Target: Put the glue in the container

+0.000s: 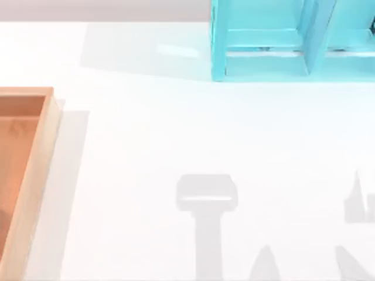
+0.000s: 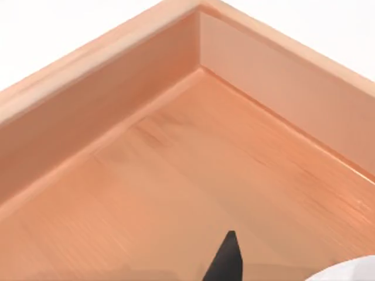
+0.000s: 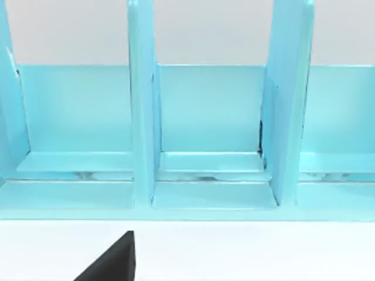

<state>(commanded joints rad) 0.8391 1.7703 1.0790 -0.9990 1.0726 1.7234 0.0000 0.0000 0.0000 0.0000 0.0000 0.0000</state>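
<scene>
Pale wood rimmed the container [image 1: 51, 126] at the left edge of the top view, its orange-brown floor bare in the part that frame caught. In the left wrist view the box's inner corner sat at upper centre, and low at the frame's foot a dark fingertip of the left gripper [image 2: 225, 260] hung over the floor. Beside it, in the lower right corner, a white rounded edge [image 2: 351, 270] peeked in; it may have been the glue, held or just set down, but too little showed to say. Whether the left fingers were spread or pinching could not be told. So the task looked near its end, over the box, with the release unconfirmed.

On the white counter [image 1: 176, 129] lay only shadows. At upper right stood the turquoise shelf unit [image 1: 263, 41], its compartments empty in the right wrist view, where one dark fingertip of the right gripper [image 3: 111, 263] showed; its state could not be told either.
</scene>
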